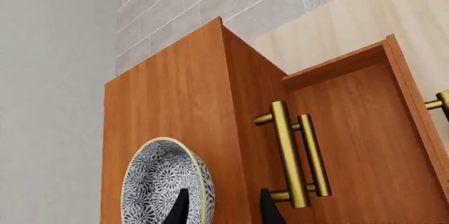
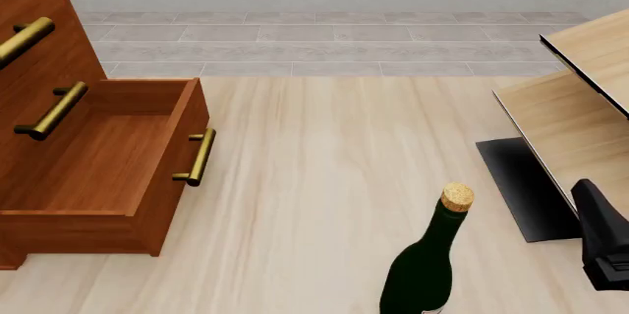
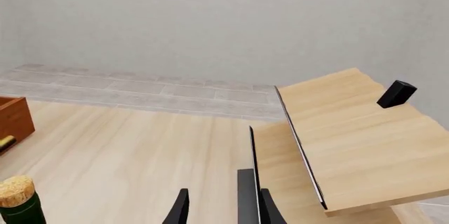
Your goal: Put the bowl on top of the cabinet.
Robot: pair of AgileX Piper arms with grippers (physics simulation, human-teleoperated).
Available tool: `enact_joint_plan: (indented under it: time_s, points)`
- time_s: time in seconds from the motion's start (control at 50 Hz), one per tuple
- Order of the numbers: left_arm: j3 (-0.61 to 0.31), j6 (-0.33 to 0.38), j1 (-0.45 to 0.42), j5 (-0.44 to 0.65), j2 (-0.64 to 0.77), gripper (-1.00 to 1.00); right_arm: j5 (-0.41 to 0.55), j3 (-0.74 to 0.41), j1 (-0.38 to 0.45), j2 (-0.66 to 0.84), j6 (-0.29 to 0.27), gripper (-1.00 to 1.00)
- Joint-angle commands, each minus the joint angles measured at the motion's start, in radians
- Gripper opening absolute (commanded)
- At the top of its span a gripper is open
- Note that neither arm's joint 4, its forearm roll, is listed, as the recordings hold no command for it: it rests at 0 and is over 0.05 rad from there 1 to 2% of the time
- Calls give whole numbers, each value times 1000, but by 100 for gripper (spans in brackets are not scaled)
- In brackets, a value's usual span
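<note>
Bowl (image 1: 167, 184) is sitting on the cabinet (image 1: 175, 113) top's near edge; your left gripper (image 1: 223, 208) is gaping open over its rim.

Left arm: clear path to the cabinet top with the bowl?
Probably yes. The left gripper has the bowl right against the cabinet top, nothing else on it; whether the fingers grip the rim is unclear.

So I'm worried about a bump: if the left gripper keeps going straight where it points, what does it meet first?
Probably the cabinet surface beside the bowl, though depth is unclear. The left gripper is open.
</note>
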Motion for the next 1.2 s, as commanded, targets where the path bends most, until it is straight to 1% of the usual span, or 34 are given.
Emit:
enact_joint_plan:
  time_s: [0.02, 0.18, 0.26, 0.36, 0.4, 0.42, 0.46, 0.48, 0.52, 0.54, 0.58, 0.62, 0.66, 0.72, 0.74, 0.76, 0.8, 0.84, 0.88, 0.9, 0.94, 0.96, 0.98, 1.04, 1.08, 1.1, 1.14, 1.18, 1.2]
  points:
    - [-17, 14, 1, 12, -3, 100, -7, 5, -1, 0, 3, 100]
    - [-68, 15, -6, 45, -8, 100, -3, -2, -2, 0, 7, 100]
    - [-130, 20, -8, 83, -11, 100, 1, -8, -2, 0, 10, 100]
    - [-228, 29, -9, 144, -12, 100, -6, -3, -2, 0, 12, 100]
    - [-243, 37, -5, 152, -12, 100, -5, -4, -2, 0, 13, 100]
    - [-296, 44, -2, 179, -7, 100, -9, -2, -3, 0, 15, 100]
    - [-359, 47, 3, 211, 6, 100, -12, -1, -4, 0, 16, 100]
    - [-372, 53, 0, 222, 3, 100, -12, -1, -5, -1, 17, 100]
    - [-431, 49, -4, 251, 12, 100, -8, -6, -5, -1, 20, 100]
    - [-433, 49, -4, 252, 13, 100, -8, -6, -5, -1, 20, 100]
    - [-469, 44, -21, 280, 9, 100, -7, -8, -5, -1, 21, 100]
    - [-508, 29, -58, 316, -1, 100, -3, -14, -4, 1, 22, 100]
    - [-524, 27, -80, 333, -9, 100, -6, -11, -5, -1, 24, 100]
    - [-522, 15, -130, 354, -35, 100, -12, -5, -5, -1, 25, 100]
    - [-522, 15, -130, 354, -35, 100, -12, -5, -5, -1, 25, 100]
    - [-512, 4, -167, 362, -53, 100, -12, -5, -4, -1, 25, 100]
    - [-504, 1, -184, 362, -63, 100, -12, -5, -4, -1, 25, 100]
    - [-478, -9, -230, 364, -89, 100, -16, -1, -4, -1, 24, 100]
    - [-474, -25, -273, 367, -102, 100, -14, -2, -4, -1, 24, 100]
    - [-462, -22, -290, 365, -112, 100, -13, -3, -4, -1, 24, 100]
    - [-443, -47, -356, 367, -139, 100, -13, -4, -5, -1, 23, 100]
    - [-454, -57, -369, 367, -137, 100, -12, -4, -6, -1, 22, 100]
    - [-438, -78, -413, 367, -152, 100, -12, -4, -6, -1, 21, 100]
    - [-398, -106, -488, 367, -178, 100, -12, -4, -6, -1, 19, 100]
    - [-379, -110, -520, 365, -190, 100, -13, -3, -6, -1, 19, 100]
    - [-379, -110, -520, 365, -190, 100, -13, -3, -6, -1, 19, 100]
    - [-353, -124, -573, 362, -208, 100, -17, 1, -8, -1, 20, 100]
    - [-346, -148, -635, 360, -223, 100, -15, -2, -10, -1, 21, 100]
    - [-342, -171, -689, 364, -237, 100, -14, -3, -10, -1, 22, 100]
